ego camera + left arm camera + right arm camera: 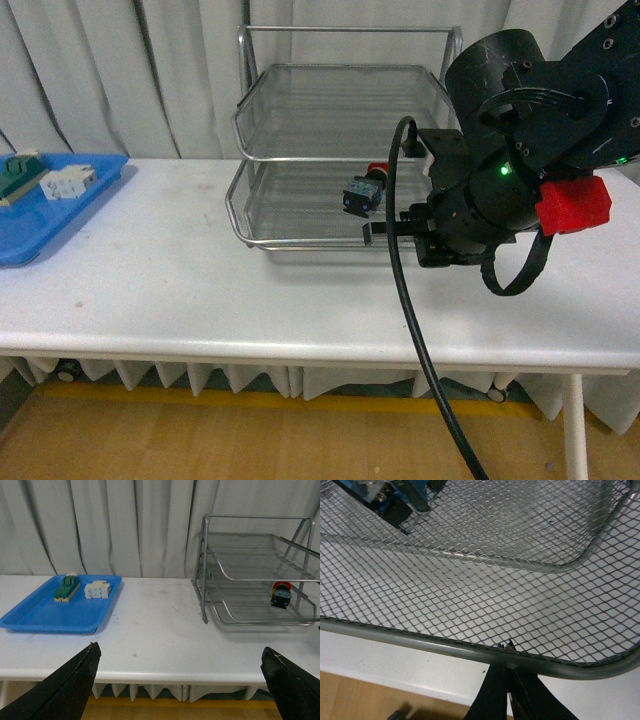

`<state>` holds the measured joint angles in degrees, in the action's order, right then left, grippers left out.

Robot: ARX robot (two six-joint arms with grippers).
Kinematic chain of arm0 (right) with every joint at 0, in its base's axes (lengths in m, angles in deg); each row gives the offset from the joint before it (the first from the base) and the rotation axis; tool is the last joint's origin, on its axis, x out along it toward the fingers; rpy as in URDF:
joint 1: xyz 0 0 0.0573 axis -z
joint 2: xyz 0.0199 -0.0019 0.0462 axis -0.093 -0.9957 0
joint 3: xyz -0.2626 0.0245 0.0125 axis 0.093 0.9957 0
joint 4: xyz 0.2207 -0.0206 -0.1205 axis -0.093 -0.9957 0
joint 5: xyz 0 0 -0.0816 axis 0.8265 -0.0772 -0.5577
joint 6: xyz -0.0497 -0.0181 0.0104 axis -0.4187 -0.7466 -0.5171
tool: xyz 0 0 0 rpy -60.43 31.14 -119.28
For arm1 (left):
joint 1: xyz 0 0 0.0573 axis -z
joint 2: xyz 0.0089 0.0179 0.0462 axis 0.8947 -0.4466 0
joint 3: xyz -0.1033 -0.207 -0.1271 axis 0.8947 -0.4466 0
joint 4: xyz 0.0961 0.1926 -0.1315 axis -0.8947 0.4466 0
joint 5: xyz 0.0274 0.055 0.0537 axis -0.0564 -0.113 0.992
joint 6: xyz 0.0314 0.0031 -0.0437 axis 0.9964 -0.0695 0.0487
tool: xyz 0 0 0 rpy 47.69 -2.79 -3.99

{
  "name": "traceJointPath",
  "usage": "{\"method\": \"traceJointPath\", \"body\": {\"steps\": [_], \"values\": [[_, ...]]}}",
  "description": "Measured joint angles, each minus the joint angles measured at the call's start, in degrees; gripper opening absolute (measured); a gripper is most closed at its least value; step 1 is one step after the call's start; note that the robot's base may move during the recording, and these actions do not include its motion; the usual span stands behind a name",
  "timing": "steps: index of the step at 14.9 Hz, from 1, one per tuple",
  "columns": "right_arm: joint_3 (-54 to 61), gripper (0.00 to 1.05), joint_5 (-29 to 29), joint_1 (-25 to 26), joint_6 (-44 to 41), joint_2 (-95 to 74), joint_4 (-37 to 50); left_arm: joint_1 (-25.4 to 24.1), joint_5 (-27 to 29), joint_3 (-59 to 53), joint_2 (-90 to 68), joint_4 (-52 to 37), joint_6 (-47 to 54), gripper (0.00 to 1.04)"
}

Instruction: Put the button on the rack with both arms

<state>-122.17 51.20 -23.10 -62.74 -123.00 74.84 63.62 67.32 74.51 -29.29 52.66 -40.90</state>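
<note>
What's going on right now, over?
Left gripper open, idle, empty. Right gripper shut at the rack front rim. Button lies on the lower shelf. Nothing blocking.

Right arm (540,110) reaches in low, wrist level, green light lit. Right gripper (375,232) fingers closed on the rack's front rim. Left gripper (180,680) jaws spread wide, empty.
</note>
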Motion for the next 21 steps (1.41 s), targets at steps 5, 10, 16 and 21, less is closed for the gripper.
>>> {"method": "traceJointPath", "body": {"steps": [5,10,16,21], "values": [[-8.68,0.02,0.22,2.54,-1.4,-5.03,-0.26,0.0,0.0,0.0,0.0,0.0,0.0,0.98],[-14.03,0.02,0.46,2.89,-0.72,-7.69,-1.73,0.0,0.0,0.0,0.0,0.0,0.0,0.98],[6.01,0.02,6.97,3.61,3.76,6.71,6.32,0.0,0.0,0.0,0.0,0.0,0.0,0.98],[17.09,0.02,10.47,4.87,7.63,17.49,12.13,0.0,0.0,0.0,0.0,0.0,0.0,0.98]]}}
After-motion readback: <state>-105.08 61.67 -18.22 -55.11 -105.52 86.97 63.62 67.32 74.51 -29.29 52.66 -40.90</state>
